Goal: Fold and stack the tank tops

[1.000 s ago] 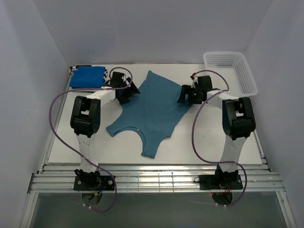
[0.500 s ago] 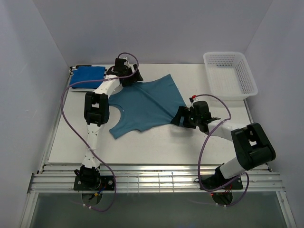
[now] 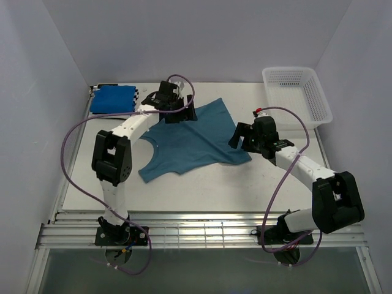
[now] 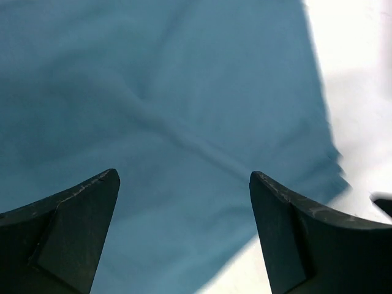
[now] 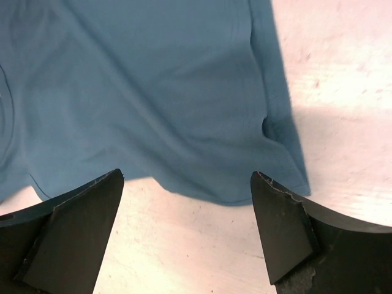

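**A:** What's nearest?

**B:** The right fingers (image 3: 241,136), spread wide with nothing between them, just above the near right corner of the teal tank top (image 3: 190,144).

**A:** And the top itself?

**B:** It lies spread on the table (image 3: 245,184), a little creased, with its straps at the near left.

**A:** Farther back?

**B:** The left fingers (image 3: 188,113), also spread and empty, hover over its far edge. Beyond it to the left sits the folded royal blue tank top (image 3: 112,98). Well off to its right is the white mesh basket (image 3: 318,101).
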{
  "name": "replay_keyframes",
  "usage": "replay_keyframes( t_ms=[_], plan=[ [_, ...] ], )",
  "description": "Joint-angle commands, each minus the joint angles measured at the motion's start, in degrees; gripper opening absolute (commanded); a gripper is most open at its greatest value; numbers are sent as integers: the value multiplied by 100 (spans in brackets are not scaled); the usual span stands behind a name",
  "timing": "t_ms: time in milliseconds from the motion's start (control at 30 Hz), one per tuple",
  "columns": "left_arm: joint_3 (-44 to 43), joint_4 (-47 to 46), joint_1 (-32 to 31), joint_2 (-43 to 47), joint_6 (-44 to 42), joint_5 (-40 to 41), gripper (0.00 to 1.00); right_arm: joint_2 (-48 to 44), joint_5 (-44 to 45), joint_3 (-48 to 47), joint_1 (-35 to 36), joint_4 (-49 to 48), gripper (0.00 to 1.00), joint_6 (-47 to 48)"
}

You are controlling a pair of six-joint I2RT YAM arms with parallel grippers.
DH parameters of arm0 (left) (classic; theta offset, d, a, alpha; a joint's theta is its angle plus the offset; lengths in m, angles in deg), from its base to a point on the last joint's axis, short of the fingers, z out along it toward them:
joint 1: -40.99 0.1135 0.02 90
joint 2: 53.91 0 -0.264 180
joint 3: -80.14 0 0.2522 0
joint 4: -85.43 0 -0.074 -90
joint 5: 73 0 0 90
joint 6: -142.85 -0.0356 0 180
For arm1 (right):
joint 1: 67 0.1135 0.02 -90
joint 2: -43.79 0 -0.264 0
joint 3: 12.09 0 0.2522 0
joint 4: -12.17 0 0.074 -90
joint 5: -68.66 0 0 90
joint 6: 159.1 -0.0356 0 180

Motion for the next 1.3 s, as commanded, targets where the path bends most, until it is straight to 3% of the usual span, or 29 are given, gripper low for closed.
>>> replay_keyframes(
  t_ms=[0, 300, 600, 967, 1267],
  plan=[
    [923, -298, -142, 1316, 495, 12, 98, -98, 43, -348, -145, 274, 90, 355],
    [3603, -1203, -801, 2582, 1805, -401, 98, 728, -889, -322, -154, -376, 90, 180],
    [4678, -1187, -881, 2627, 1929, -121, 98, 1274, -1048, 309, -154, -763, 90, -14],
    [5812, -89, -889, 3760, 1876, 134, 98, -421, -1040, 2015, 47, -475, 90, -348],
    [5708, 527, -916, 4991, 2008, 20, 98, -1898, -942, 2122, 145, 431, 90, -357]
  ],
)
